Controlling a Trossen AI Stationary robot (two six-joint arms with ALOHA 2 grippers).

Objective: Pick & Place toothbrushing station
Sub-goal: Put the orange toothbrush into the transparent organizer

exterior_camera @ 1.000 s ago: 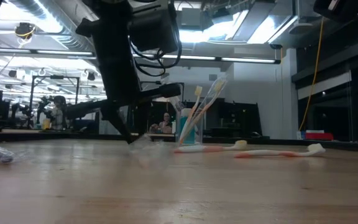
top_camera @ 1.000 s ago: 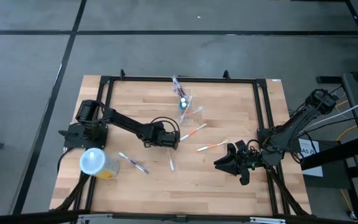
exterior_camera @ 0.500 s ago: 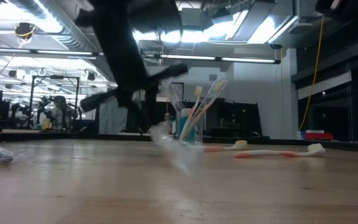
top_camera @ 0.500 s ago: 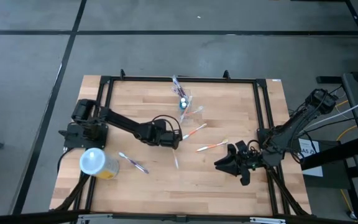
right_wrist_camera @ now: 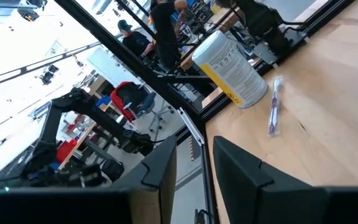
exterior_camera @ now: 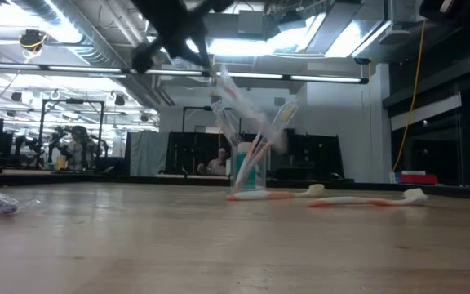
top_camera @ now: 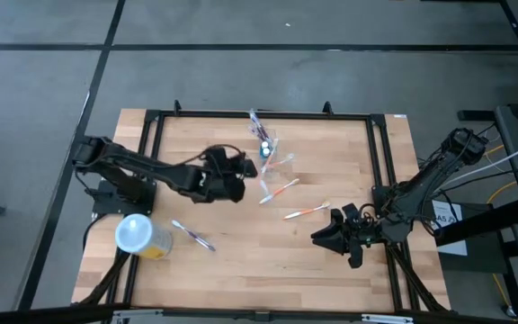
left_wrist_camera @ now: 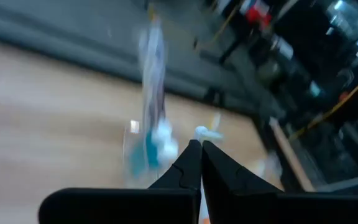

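**High view:** The left gripper is hanging above the middle of the table, fingers pressed together, apparently pinching a wrapped toothbrush that is showing only as a faint pale strip. The toothbrushing station, a clear cup already bristling with brushes, is standing just beyond it toward the far edge. Two loose toothbrushes are lying between the arms. The right gripper is waiting near the right front. A white tag by the right arm's base is carrying print that seems to begin "A5"; the rest is too small to read.

**Low view:** The wrapper is dangling slantwise from the left gripper, above the station. A thin, slippery sleeve held at one end is likely to be swinging. It could slide free, or its tail could clip the brushes and tip the light cup.

**Left wrist view:** The two dark fingertips of the left gripper are meeting, with the station blurred ahead. What is between them cannot be made out.

**Right wrist view:** The right gripper is holding its fingers apart on nothing. Beyond, a yellow tub is showing a printed label too fine to read, beside another wrapped brush.
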